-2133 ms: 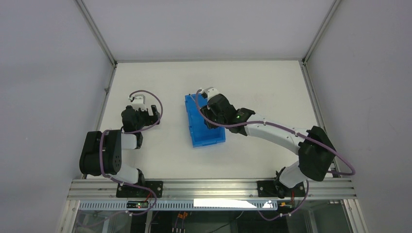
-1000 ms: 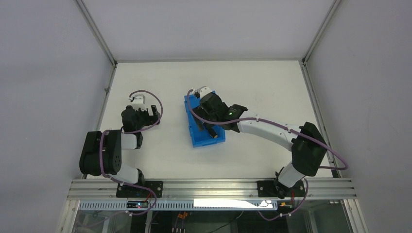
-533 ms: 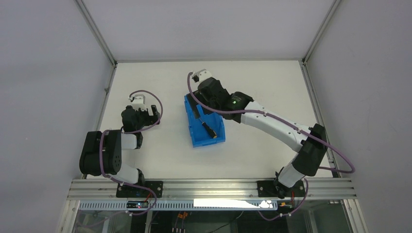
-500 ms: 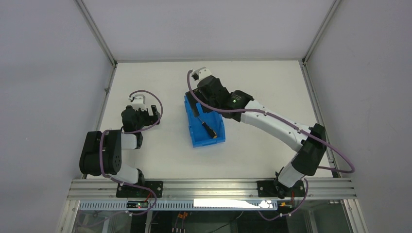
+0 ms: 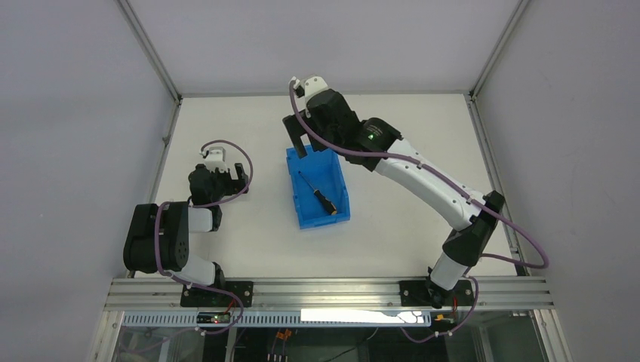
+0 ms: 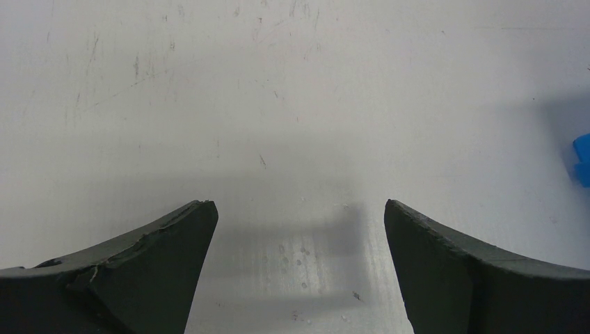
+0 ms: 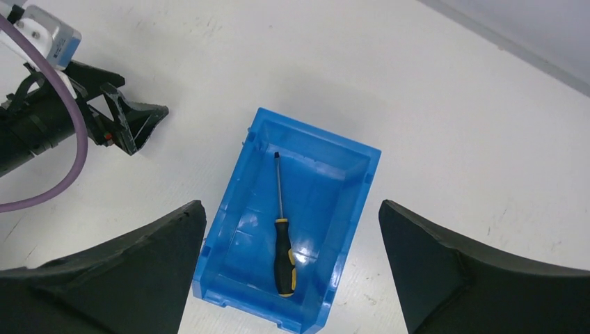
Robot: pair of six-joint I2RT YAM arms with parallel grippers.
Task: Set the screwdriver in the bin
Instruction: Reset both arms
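My right gripper (image 7: 292, 209) spread wide, empty, high over bin (image 7: 224, 209). Screwdriver (image 7: 280, 223) flat on bin floor, handle toward arm bases. Near bin end visible between my fingers (image 7: 139, 271). Left gripper (image 6: 299, 205) open, empty, over table (image 6: 278, 104); bin there only a blue sliver at frame edge.

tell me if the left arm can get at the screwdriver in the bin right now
Probably yes, from above. The screwdriver lies loose in the open-topped bin, nothing stands on the table between it and the left fingers, and the right fingers hang open, well above it.
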